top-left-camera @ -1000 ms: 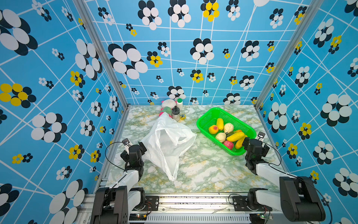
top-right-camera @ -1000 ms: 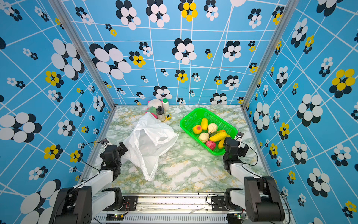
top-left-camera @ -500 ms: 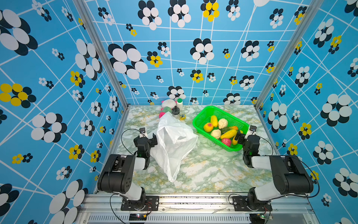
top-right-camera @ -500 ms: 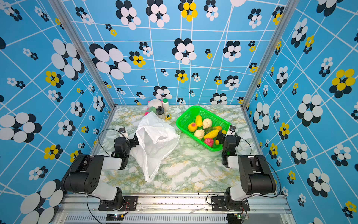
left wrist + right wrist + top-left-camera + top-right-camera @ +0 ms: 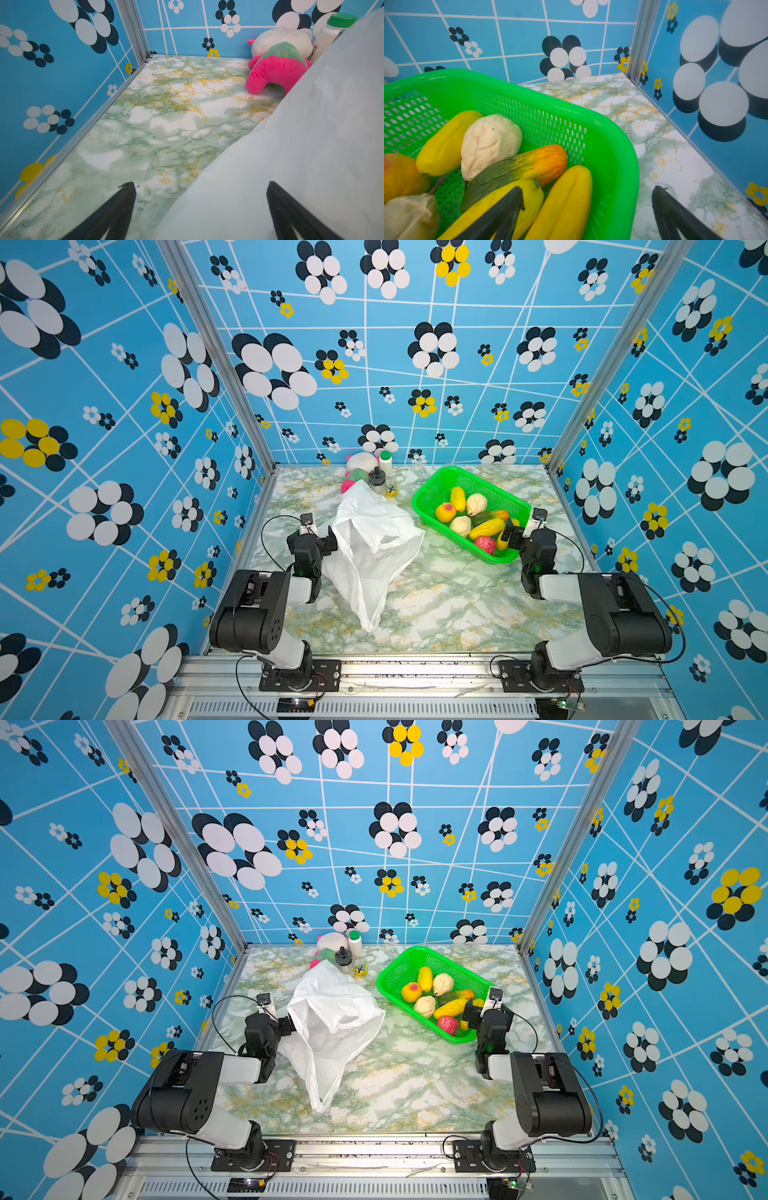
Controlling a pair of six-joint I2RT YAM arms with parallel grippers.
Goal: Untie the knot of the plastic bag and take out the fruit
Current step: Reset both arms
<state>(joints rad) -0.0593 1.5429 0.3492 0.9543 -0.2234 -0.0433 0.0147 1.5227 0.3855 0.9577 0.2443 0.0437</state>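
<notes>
One white plastic bag (image 5: 374, 547) stands puffed up on the table (image 5: 449, 614). All eight fruit (image 5: 486, 528) sit in one green basket (image 5: 436, 489). The left gripper (image 5: 199, 184) gapes beside the bag, and the right gripper (image 5: 587, 188) gapes over the basket's edge. Both hold nothing.

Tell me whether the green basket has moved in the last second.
Yes. The basket has slid toward the small yellow object, which stayed put; the gap between them is narrower in both top views.
</notes>
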